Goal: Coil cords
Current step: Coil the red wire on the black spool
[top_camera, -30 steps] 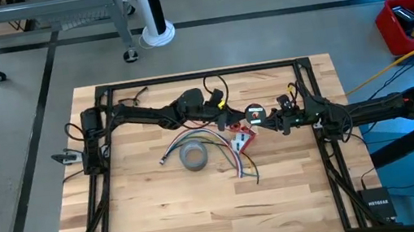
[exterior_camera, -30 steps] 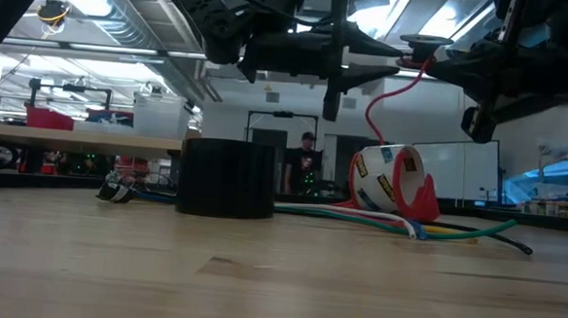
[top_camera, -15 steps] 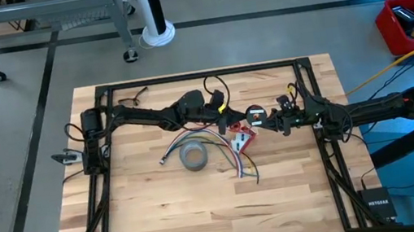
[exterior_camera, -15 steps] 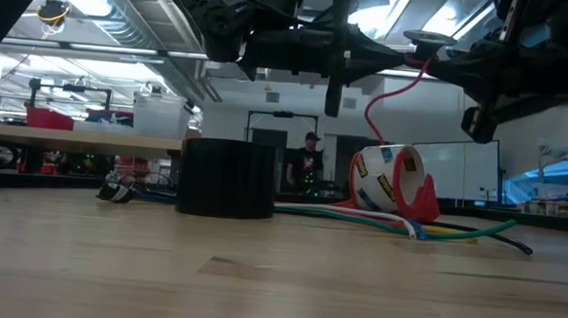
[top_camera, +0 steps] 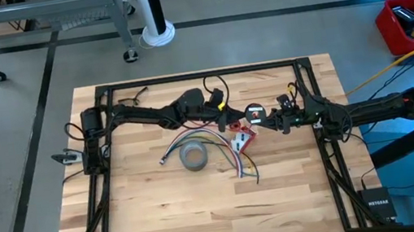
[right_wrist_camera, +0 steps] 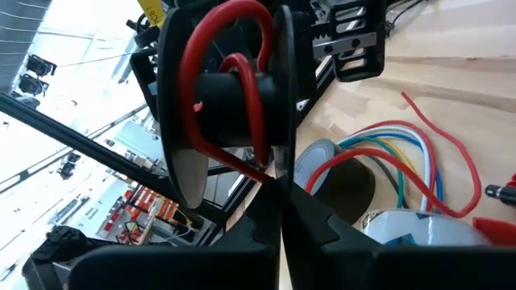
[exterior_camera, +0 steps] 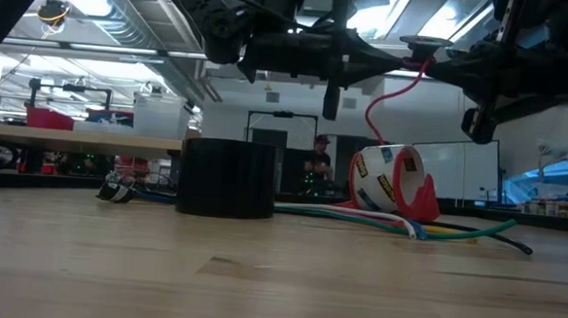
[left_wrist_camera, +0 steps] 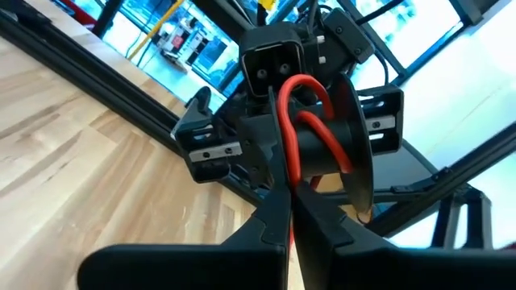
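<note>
Above the table, the spool (right_wrist_camera: pixel 234 105) was held by the shut right gripper (top_camera: pixel 267 122); the left gripper (left_wrist_camera: pixel 289 211) was pinched on the red wire (left_wrist_camera: pixel 292 121). Wire looked light, floppy, best pinched near the spool.

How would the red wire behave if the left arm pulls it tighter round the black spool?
The red wire probably bends easily yet springs back: it stands in open loops round the black spool instead of lying flat. Its free length hangs in a slack curve, so it looks light. Thin, it could slip through the left gripper.
</note>
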{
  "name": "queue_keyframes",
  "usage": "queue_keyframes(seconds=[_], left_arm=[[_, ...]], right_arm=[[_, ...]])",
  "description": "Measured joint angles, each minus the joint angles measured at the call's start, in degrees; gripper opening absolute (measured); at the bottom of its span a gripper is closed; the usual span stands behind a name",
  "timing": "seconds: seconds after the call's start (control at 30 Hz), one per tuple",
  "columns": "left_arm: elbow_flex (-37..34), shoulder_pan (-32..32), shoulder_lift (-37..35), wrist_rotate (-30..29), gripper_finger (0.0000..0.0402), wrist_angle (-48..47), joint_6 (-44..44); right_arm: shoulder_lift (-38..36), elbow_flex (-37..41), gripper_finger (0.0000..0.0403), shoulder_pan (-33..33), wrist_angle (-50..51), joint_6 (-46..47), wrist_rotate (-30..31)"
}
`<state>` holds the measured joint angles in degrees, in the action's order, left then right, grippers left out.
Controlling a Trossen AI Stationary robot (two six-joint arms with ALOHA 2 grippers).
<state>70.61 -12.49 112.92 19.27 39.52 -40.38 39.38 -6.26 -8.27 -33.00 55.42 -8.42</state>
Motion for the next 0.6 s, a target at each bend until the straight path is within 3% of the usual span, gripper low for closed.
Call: queue_keyframes(seconds=[0.6], left_arm=[[-0.07,-3.13,0.02,4.88,0.0000,-0.01,-1.29]], right_arm=[[-0.04,-0.02,0.0090,0.00,0.25,1.37,-3.59]])
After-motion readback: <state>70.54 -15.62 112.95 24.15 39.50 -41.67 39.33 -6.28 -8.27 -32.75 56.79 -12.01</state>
